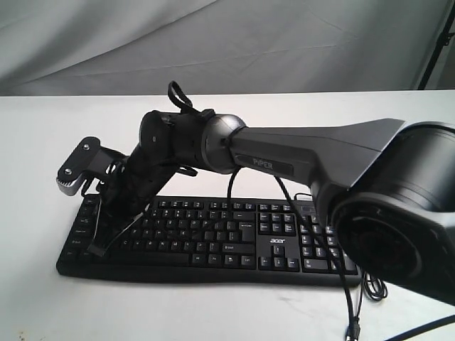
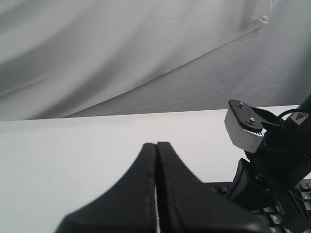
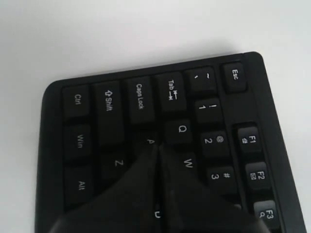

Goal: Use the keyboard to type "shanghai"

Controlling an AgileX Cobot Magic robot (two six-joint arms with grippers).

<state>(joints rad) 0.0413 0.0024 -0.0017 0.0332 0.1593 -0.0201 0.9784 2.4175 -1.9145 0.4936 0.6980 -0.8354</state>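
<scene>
The black keyboard lies across the white table, its acer logo by the number pad. My right arm reaches over it to its left end. The right gripper is shut with nothing in it, its tips down on the letter keys. In the right wrist view the keyboard fills most of the picture, and the right gripper points between the A and W legends, hiding the key beneath. The left gripper is shut and empty above bare table, a corner of the keyboard beside it. It does not show in the exterior view.
A thin black cable trails off the keyboard's right end toward the table's front edge. The white table stretches back to a grey cloth backdrop. The right arm's wrist camera mount shows close to the left gripper.
</scene>
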